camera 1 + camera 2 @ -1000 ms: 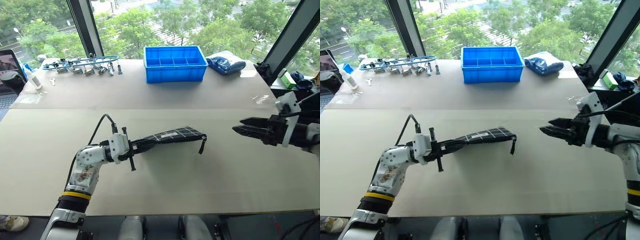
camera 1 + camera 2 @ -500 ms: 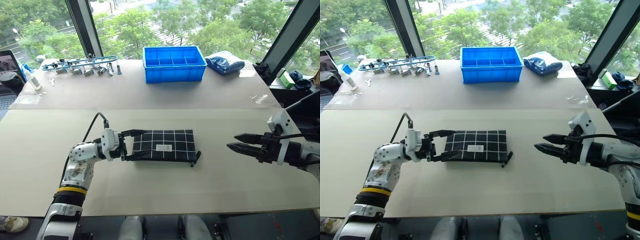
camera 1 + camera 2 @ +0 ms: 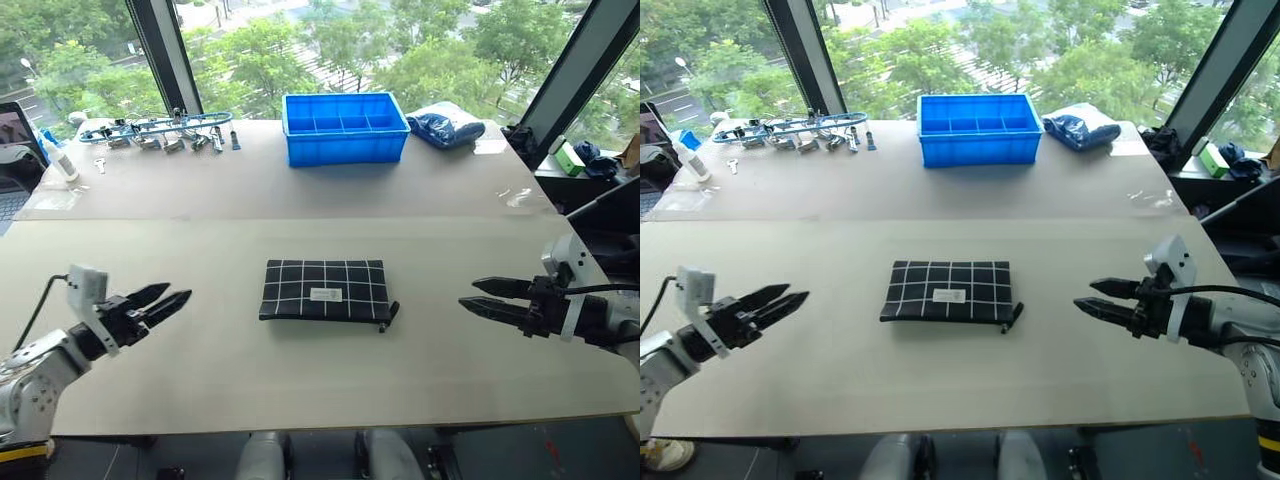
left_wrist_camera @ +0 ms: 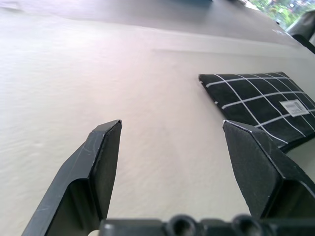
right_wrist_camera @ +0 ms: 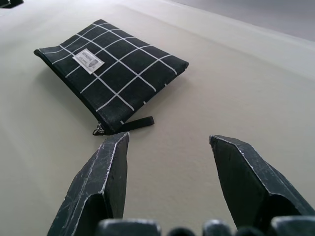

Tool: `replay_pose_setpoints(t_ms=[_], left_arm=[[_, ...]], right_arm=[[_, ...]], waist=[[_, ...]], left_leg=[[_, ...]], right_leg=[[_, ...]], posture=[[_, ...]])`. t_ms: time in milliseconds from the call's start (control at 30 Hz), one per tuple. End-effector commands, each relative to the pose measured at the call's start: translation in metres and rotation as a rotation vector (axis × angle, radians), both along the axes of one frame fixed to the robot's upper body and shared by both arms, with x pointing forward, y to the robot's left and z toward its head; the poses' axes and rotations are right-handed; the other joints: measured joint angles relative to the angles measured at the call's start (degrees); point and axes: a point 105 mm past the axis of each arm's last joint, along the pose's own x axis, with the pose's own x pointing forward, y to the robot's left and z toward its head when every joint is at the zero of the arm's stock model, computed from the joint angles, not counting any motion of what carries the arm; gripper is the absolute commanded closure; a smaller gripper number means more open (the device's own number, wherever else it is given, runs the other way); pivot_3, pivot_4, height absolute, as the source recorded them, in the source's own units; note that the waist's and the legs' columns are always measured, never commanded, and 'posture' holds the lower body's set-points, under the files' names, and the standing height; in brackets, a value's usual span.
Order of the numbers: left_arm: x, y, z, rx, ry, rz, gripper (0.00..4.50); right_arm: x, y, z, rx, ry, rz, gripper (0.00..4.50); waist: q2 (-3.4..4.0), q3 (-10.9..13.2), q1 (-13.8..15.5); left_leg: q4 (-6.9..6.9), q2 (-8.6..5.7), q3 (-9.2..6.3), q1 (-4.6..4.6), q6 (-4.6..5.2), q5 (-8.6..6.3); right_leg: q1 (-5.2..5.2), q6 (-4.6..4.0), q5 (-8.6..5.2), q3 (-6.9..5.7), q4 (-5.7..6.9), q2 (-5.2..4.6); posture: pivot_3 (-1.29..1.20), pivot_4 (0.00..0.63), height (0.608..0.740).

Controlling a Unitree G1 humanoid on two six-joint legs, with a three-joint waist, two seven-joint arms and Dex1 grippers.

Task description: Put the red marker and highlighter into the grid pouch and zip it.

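Both grippers, left (image 3: 160, 299) & right (image 3: 482, 296), are hanging w/ fingers apart & empty, grid pouch (image 3: 324, 290) is lying flat mid-table btwn them looking zipped, so you're prob. finishing: keep arms clear, don't nudge it.

The left arm reaches in from the lower left of the frame, its left pincer (image 3: 165, 297) pointing toward the middle with both black fingers spread apart and nothing between them, hovering just above the worktop (image 3: 200, 360). At the right edge, a little below mid-height, the right arm comes in roughly level, and its right pincer (image 3: 478, 296) points leftward, its two slim fingers likewise parted and empty. Both pincers face each other across the middle of the frame, well apart, at about the same height in the picture.
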Motion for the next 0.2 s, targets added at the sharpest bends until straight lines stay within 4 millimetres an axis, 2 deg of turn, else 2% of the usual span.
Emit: replay_pose_setpoints(t_ms=[33, 200], left_arm=[[0.002, 0.004, -0.005, 0.046, -0.028, 0.042, 0.95], [-0.001, -0.003, 0.000, 0.023, -0.064, 0.036, 0.95]], right_arm=[[0.010, 0.002, 0.004, -0.006, -0.048, 0.000, 1.58], [0.020, 0.010, 0.000, 0.008, -0.054, 0.007, 1.58]], waist=[[0.00, 0.00, 0.09], [-0.03, 0.00, 0.01]], left_leg=[[0.00, -0.02, 0.01, 0.00, 0.00, 0.00], [-0.04, 0.03, 0.03, -0.05, -0.01, 0.00]], right_leg=[[0.00, 0.00, 0.00, 0.01, 0.00, 0.00], [-0.09, -0.07, -0.01, 0.01, 0.02, 0.06]], posture=[[0.00, 0.150, 0.740], [0.00, 0.150, 0.740]])
